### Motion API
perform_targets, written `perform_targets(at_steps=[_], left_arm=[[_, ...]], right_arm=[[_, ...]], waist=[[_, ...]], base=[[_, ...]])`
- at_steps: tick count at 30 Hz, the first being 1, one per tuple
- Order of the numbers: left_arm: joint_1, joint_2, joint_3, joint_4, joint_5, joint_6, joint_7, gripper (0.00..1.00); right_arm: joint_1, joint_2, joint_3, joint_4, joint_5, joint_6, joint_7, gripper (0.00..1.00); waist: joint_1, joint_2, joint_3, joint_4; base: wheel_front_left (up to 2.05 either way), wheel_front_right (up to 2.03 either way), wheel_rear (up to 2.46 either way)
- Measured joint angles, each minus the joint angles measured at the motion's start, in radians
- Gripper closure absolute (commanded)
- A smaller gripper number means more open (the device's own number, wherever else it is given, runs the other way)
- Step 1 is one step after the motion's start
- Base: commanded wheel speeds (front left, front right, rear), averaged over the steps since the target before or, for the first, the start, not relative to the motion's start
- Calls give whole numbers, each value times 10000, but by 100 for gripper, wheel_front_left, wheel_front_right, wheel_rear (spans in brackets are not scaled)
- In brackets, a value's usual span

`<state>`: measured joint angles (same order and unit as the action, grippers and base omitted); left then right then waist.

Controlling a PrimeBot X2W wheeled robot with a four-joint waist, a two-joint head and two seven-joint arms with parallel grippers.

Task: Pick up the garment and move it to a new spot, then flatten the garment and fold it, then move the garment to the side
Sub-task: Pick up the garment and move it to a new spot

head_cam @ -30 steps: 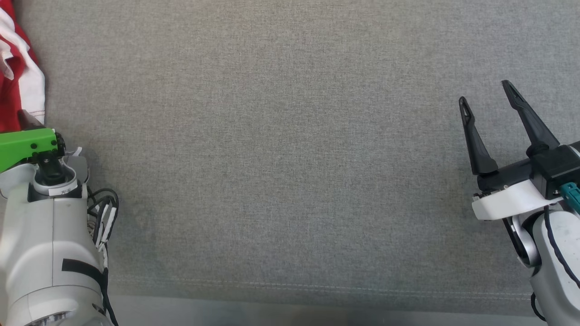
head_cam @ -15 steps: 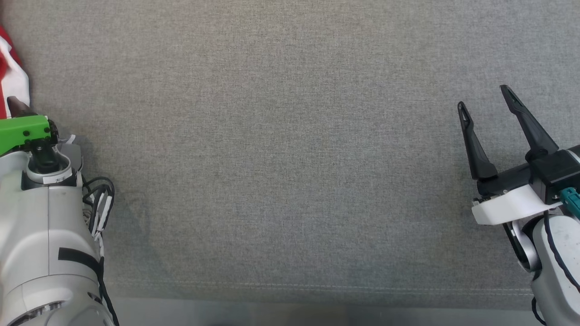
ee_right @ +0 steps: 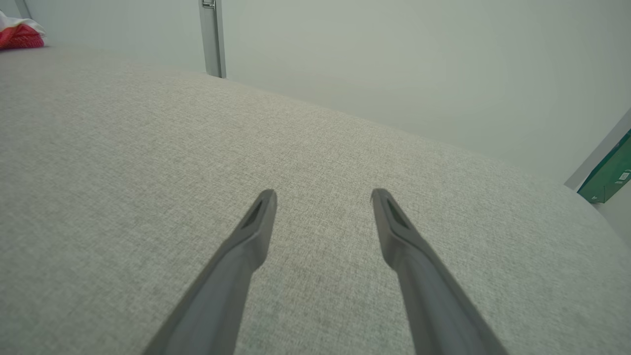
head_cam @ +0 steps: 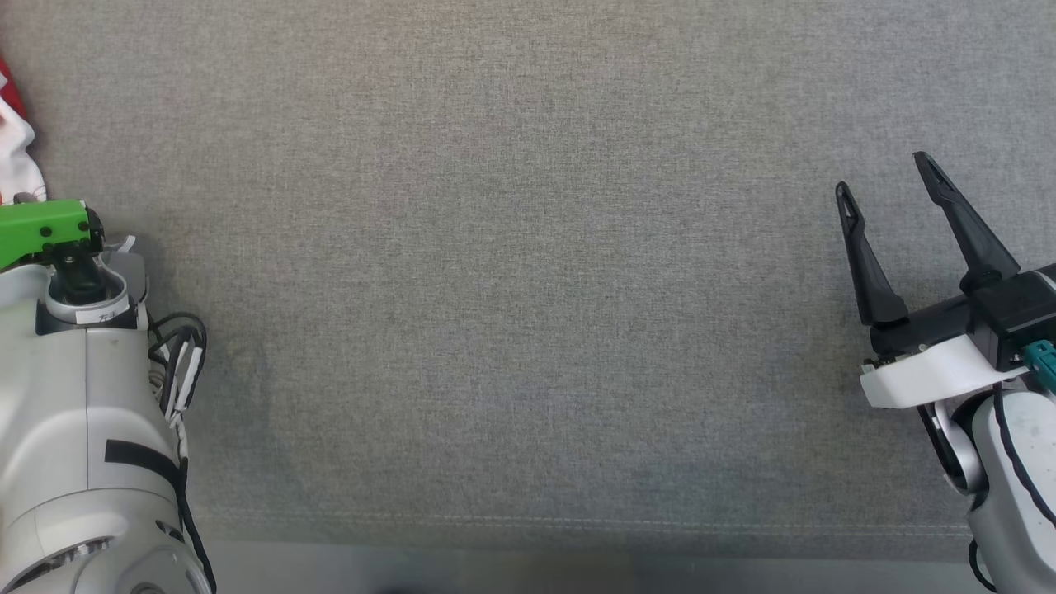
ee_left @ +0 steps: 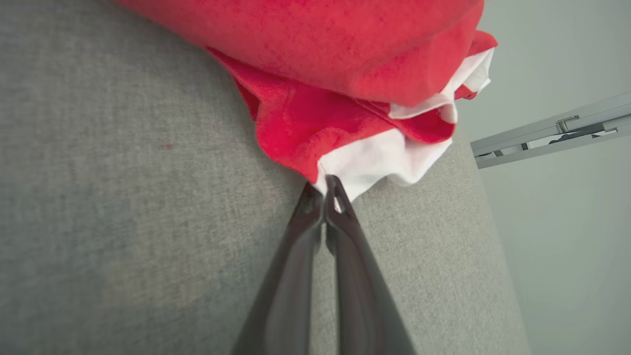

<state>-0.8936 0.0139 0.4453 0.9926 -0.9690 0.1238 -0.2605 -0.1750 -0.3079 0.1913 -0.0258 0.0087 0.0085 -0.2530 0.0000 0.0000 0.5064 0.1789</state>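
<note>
Down at the near edge of the grey fabric surface (head_cam: 528,289), the pale left forearm (head_cam: 74,412) sits at the lower left of the head view with its green block (head_cam: 41,231) on top. Compared with a second ago it's slid a bit further left and up in that view.

Over on the other side, the right gripper (head_cam: 881,173) is basically where it was. Its two dark fingers are spread wide with nothing between them, hovering over bare fabric (ee_right: 321,193).

Big change is the left gripper (ee_left: 325,185): it was spread a second ago and now it's clamped. From the left wrist view, the tips are pinched together on the white edge of the garment (ee_left: 345,59), right where the white meets the red.

The garment is bunched up near the far left edge of the surface. Less of it pokes into the head view than before, just a red-and-white sliver (head_cam: 12,157) above the green block. The right wrist view catches it as a small red lump way off at the far corner (ee_right: 19,34).

Past the surface's edge there's a grey metal bar (ee_left: 547,133) and a green box (ee_right: 609,175).
</note>
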Motion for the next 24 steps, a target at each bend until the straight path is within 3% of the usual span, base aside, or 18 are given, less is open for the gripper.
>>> perform_targets(at_steps=[6,12,18,24], left_arm=[[-173,-31,10,-155,48,-418,0,100],[-176,-35,-424,-211,29,-1308,2,100],[-194,-38,-1730,303,-276,-2341,42,100],[-220,-31,-3561,556,-871,-2472,441,100]], right_arm=[[0,0,-79,25,13,-15,0,0],[0,84,-52,176,40,-31,0,0],[0,301,155,458,117,-15,0,0],[-7,767,518,899,393,31,-2,0]], waist=[[0,0,-29,70],[0,0,-223,208],[0,0,-544,328],[0,0,-1068,325]], base=[[0,0,0],[0,0,0],[0,0,0],[0,0,0]])
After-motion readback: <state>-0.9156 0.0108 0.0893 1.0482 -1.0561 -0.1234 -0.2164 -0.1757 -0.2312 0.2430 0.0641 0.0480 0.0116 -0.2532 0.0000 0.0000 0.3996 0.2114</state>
